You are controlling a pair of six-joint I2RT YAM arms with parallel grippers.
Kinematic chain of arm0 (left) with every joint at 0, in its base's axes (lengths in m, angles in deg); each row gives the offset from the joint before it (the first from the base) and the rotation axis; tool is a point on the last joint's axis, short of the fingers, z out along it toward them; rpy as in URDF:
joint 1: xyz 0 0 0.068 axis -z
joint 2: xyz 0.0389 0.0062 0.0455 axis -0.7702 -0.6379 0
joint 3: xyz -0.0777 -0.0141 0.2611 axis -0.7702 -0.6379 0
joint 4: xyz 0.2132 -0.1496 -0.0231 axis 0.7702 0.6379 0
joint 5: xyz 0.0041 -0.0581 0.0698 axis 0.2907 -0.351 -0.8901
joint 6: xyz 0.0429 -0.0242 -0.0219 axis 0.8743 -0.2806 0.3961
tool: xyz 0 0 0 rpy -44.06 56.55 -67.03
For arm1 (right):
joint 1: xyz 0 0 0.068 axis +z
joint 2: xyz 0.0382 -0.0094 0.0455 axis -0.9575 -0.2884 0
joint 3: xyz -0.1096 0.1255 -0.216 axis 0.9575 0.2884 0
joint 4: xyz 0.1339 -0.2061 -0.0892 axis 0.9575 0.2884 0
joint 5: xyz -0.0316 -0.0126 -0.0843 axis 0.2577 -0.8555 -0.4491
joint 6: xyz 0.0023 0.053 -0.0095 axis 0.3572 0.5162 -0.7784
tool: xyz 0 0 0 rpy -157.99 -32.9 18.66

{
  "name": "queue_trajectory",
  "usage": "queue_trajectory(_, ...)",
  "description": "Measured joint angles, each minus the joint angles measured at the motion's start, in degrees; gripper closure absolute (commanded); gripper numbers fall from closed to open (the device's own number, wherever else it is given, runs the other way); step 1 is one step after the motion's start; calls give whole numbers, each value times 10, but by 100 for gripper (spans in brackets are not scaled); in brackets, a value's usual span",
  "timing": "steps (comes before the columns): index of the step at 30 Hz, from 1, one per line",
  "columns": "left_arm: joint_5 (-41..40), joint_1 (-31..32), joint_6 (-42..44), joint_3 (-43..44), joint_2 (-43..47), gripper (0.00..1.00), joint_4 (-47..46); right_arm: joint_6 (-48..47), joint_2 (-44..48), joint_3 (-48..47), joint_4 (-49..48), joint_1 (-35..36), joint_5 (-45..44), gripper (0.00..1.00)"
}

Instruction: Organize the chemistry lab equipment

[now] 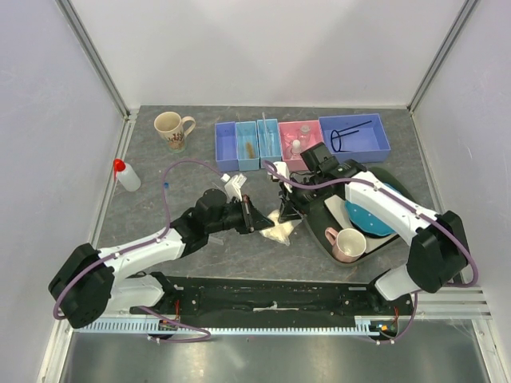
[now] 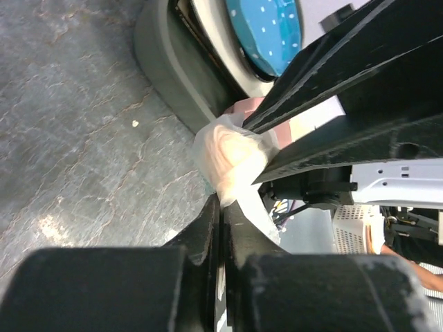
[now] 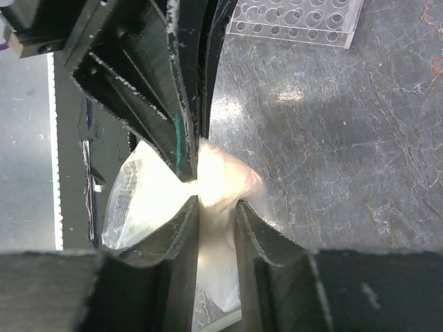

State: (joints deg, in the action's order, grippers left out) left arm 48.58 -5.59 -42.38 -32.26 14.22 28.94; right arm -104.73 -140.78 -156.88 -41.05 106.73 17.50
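- The left pincer is closed together on an edge of the whitish plastic bag. In its wrist view the two black fingers meet, and the thin film is caught between them.
- The right pincer reaches the same bag from the far side. Its fingers stand a little apart and the bag fills the gap. I cannot tell if they press it.
- The bag is near the middle of the grey stone-patterned desk, between both pincers and just left of the dark oval tray.
- The tray carries a blue dotted plate and a pink mug.
- A clear plastic rack with round holes lies on the desk near the bag.
- At the back stands a row of bins. The large blue bin on the right holds the black wire ring on a rod.
- The red-capped white squeeze bottle is near the left wall, well apart from the bag. A beige mug stands at the back left.
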Motion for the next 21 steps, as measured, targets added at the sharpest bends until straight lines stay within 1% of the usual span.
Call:
queue_trajectory(2, -5, 0, 2, 0, 0, 98, 13, -1, 7, 5, -2, -2, 0, 49)
queue_trajectory(3, -9, 0, 3, 0, 0, 98, 20, -3, 10, 9, -3, -4, -1, 39)
queue_trajectory(5, -19, 0, 7, 0, 4, 98, 38, -9, 19, 15, -3, -9, -3, 28)
queue_trajectory(7, -33, -3, 17, 1, 16, 98, 66, -12, 30, 18, -2, -19, -5, 3)
queue_trajectory(8, -40, -8, 24, 2, 26, 98, 82, -15, 38, 18, -2, -29, -6, 2)
queue_trajectory(10, -48, -30, 42, 9, 48, 98, 123, -21, 60, 18, -3, -51, -10, 2)
queue_trajectory(11, -50, -49, 54, 16, 58, 98, 145, -24, 73, 20, -7, -77, -14, 2)
queue_trajectory(15, -49, -163, 110, 74, 71, 98, 220, -26, 142, 58, -44, -144, -34, 2)
queue_trajectory(18, -51, -249, 161, 147, 48, 98, 260, -17, 193, 116, -82, -183, -44, 2)
queue_trajectory(21, -52, -295, 201, 226, -6, 98, 278, -7, 204, 145, -99, -213, -50, 2)
